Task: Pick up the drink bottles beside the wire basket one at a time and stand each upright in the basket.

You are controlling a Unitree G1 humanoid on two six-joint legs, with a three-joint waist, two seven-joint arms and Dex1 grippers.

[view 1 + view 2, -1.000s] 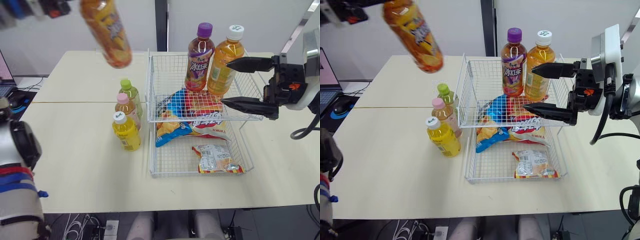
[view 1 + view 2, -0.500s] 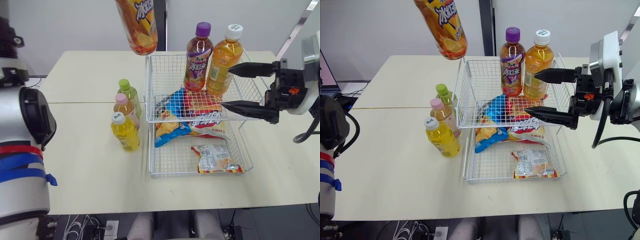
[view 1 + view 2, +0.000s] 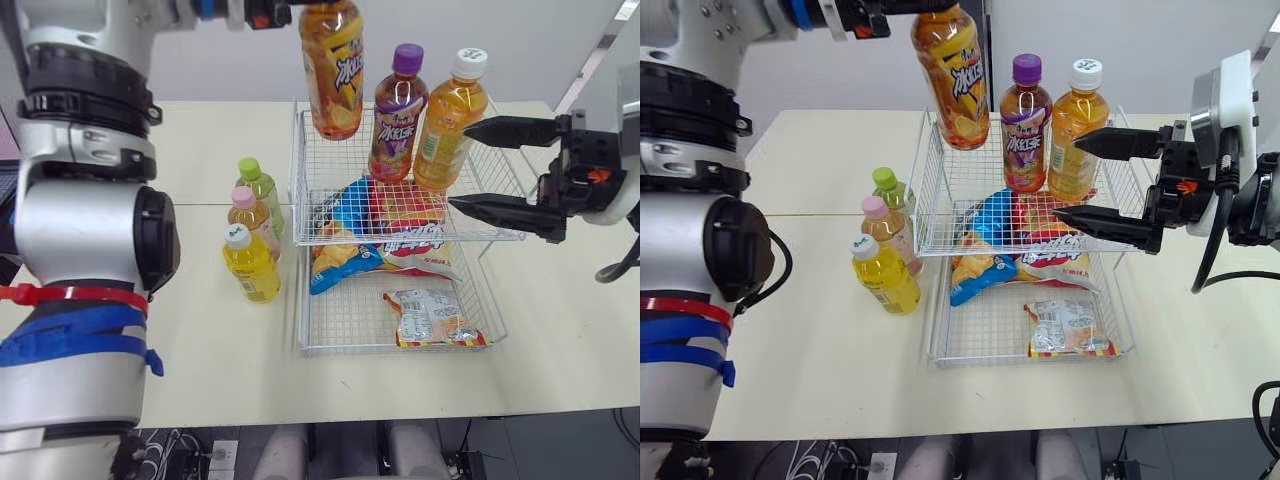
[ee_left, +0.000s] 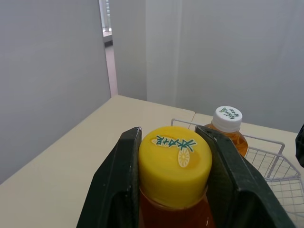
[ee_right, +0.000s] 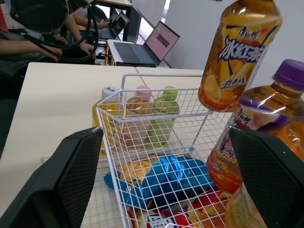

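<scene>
1. Gripping the yellow cap, the left claw (image 4: pixel 173 142) hangs an orange drink bottle (image 3: pixel 333 75) nearly upright over the left side of the wire basket (image 3: pixel 300 180), apparently for a base-first descent.
2. A purple-capped bottle (image 3: pixel 397 115) and a white-capped bottle (image 3: pixel 447 120) stand upright inside.
3. The right claw (image 3: pixel 460 167) gapes wide and empty at the basket's right.
4. Three small bottles (image 3: pixel 250 225) wait on the worktop (image 3: pixel 220 360) beside it.
</scene>
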